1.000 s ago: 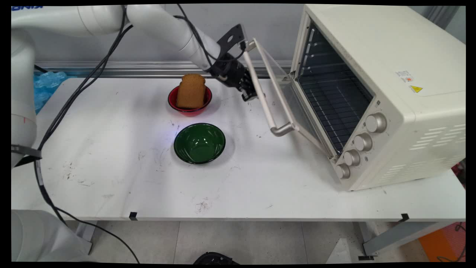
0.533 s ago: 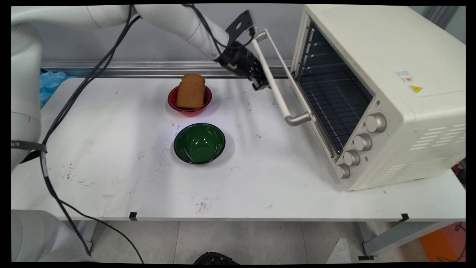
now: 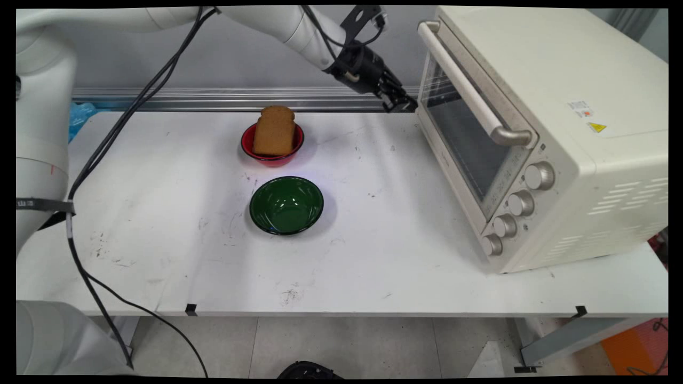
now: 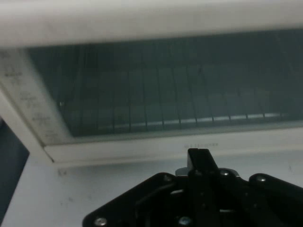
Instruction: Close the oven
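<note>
Surface (image 3: 160,256) of white laminate, scuffed with dark marks, fills the lower and middle frame of the main view, with two small black tape tabs on its near edge. Near the centre sits a green bowl (image 3: 286,205), with nothing in it that can be seen. Just beyond it, toward the upper middle, stands a red bowl (image 3: 272,145) with a slice of brown bread (image 3: 274,130) propped upright inside it, the crust rising well above the rim. The two bowls are near each other but apart. At the right of the frame a cream toaster oven (image 3: 560,106) rests on the surface at an angle, its glass door (image 3: 464,133) closed against the body, a long pale handle (image 3: 469,88) running across the top of the door and four knobs (image 3: 515,205) down the front panel (a yellow warning sticker shows on the top side). At the upper middle the gripper (image 3: 397,101) hangs just beside the left edge of the oven door, off the surface and well beyond the red bowl; whether it touches the door cannot be told. In the hand view the jaws appear drawn together with nothing between them, pointing at the lower frame of the door (image 4: 156,146), with the rack visible through the glass. Black cables (image 3: 106,149) hang from the arm down the left of the frame.
</note>
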`<state>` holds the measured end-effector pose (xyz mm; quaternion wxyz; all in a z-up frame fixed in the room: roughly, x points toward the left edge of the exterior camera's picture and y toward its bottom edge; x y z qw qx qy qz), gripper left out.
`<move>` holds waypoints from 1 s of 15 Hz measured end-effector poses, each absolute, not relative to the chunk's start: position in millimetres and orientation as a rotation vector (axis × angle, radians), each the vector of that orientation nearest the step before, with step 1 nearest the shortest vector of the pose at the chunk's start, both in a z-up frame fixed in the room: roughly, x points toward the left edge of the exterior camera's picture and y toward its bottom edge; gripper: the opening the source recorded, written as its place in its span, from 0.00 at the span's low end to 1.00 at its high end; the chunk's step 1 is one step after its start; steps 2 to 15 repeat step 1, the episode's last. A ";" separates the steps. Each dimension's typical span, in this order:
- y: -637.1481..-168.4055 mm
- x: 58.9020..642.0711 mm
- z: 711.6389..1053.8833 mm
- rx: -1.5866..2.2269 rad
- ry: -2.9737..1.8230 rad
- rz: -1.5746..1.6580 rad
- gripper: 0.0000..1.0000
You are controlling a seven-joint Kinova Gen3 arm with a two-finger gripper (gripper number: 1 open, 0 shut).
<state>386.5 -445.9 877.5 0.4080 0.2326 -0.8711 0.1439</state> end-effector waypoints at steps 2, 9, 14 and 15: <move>-448.1 384.4 880.1 0.587 -2.187 0.364 0.00; -448.1 384.4 880.1 0.587 -2.187 0.364 0.00; -448.1 384.4 880.1 0.587 -2.187 0.364 0.00; -448.1 384.4 880.1 0.587 -2.187 0.364 0.00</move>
